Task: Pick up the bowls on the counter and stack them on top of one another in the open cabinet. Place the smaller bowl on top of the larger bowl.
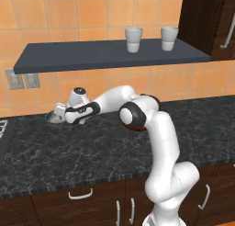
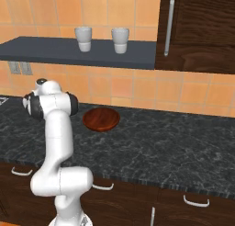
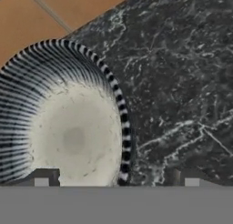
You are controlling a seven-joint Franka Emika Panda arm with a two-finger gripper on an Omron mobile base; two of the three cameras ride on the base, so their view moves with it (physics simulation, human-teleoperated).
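A: Left base view?
B: Arm is stretched left over the counter [image 1: 92,142]. The claw [image 1: 58,111] is seen low at the small grey bowl [image 1: 55,116], which sits near the back edge, toward the left end, close under the tiled wall. Two white cups [image 1: 133,39] are stood on the shelf [image 1: 69,57], right half. Whether the jaws touch the bowl can't be told here.

A: Right base view?
B: The brown bowl [image 2: 101,119] is seen resting on the counter near the back edge, just right of the arm's elbow. Nothing is stacked in it. Cups are on the shelf above it.

A: Hand view?
B: The ribbed grey bowl fills the left side. Finger tips [image 3: 43,178] are spread wide apart: one over the bowl's inside, the other over bare marble beyond the rim. Nothing is clamped.
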